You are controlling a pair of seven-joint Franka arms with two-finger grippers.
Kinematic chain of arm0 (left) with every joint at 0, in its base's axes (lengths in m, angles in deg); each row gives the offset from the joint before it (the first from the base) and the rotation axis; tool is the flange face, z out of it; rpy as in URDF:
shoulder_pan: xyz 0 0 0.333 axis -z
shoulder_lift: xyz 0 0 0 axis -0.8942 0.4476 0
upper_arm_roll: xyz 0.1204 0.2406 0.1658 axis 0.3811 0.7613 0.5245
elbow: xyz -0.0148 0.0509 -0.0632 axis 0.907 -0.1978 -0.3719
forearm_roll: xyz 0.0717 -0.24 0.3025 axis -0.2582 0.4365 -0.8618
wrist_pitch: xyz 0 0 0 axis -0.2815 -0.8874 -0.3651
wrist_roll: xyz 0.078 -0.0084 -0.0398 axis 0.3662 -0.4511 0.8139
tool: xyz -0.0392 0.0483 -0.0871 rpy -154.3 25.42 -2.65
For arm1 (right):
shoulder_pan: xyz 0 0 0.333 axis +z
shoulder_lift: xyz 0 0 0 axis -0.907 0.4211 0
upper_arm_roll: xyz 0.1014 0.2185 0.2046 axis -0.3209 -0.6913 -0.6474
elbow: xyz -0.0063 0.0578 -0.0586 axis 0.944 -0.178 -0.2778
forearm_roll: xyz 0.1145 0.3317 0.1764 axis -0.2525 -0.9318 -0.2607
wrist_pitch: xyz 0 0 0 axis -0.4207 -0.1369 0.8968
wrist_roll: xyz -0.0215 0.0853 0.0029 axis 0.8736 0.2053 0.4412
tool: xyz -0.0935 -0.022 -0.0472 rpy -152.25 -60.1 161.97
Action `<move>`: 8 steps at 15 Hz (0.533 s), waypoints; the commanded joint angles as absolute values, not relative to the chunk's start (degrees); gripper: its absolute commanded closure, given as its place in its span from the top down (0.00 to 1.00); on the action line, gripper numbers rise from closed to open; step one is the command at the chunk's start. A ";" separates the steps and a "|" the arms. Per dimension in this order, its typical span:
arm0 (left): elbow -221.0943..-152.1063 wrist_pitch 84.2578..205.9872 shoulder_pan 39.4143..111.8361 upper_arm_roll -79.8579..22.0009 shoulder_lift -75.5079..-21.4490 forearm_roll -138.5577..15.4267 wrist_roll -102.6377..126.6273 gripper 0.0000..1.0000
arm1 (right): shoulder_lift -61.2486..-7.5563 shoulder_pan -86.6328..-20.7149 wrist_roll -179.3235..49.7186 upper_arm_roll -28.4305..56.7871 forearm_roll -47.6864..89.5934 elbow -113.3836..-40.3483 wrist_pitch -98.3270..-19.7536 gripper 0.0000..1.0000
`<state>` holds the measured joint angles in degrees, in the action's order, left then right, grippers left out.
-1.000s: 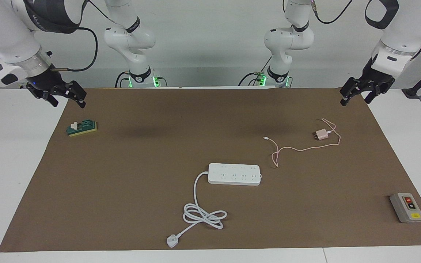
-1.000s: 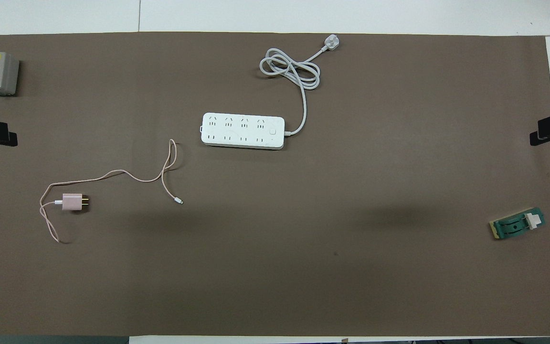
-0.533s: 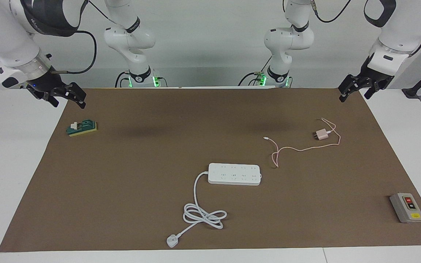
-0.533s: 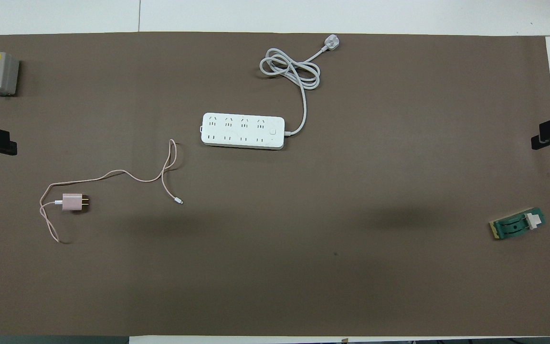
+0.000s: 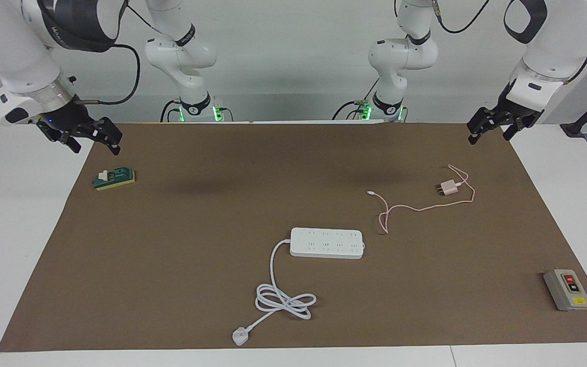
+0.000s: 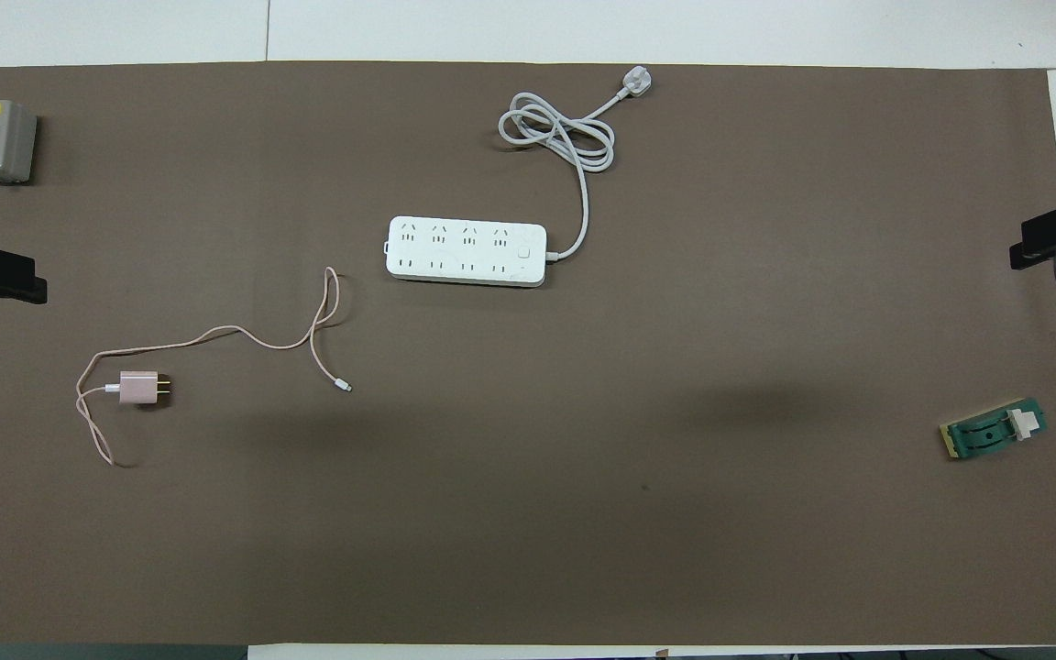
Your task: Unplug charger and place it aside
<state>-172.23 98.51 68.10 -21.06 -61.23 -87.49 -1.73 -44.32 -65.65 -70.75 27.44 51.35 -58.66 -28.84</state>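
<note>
Lying unplugged on the brown mat, the charger [image 5: 448, 187] rests toward the left arm's end of the worktop [image 5: 18, 214], nearer the robots than the power strip [image 5: 327, 243] and well apart from it. The left gripper [image 5: 487, 125] hangs empty over the mat's corner, fingers apart. The right gripper [image 5: 92, 136] hangs over the opposite corner, near a green block [image 5: 115, 178]; its fingers are apart too.

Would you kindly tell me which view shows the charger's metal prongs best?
The overhead view: the charger lies flat on the mat, with both prongs seen side-on, pointing toward the right arm's end. The facing view shows the same charger smaller and slantwise, its prongs barely distinguishable.
</note>
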 commanded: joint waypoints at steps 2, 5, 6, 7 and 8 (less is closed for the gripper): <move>-173.29 98.15 68.86 -20.80 -62.23 -88.29 -3.53 1.00 | -42.98 -66.33 -71.12 26.48 51.99 -56.52 -28.45 1.00; -173.29 96.92 68.86 -20.89 -62.23 -86.89 -3.45 1.00 | -43.06 -66.33 -72.10 25.25 51.72 -56.52 -28.37 1.00; -173.29 96.74 68.86 -21.07 -62.23 -86.53 -3.36 1.00 | -43.06 -66.42 -72.01 25.33 51.72 -56.52 -28.45 1.00; -173.29 96.65 68.94 -21.15 -62.23 -86.53 -3.45 1.00 | -43.06 -66.50 -71.92 25.51 51.63 -56.52 -28.54 1.00; -173.38 96.48 68.95 -21.33 -62.23 -86.53 -3.54 1.00 | -43.06 -66.50 -72.01 25.42 51.63 -56.61 -28.54 1.00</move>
<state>-172.29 97.34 68.34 -21.47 -61.24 -87.13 -2.67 -43.86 -65.65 -71.22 26.16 51.43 -57.84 -28.84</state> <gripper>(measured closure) 0.000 0.000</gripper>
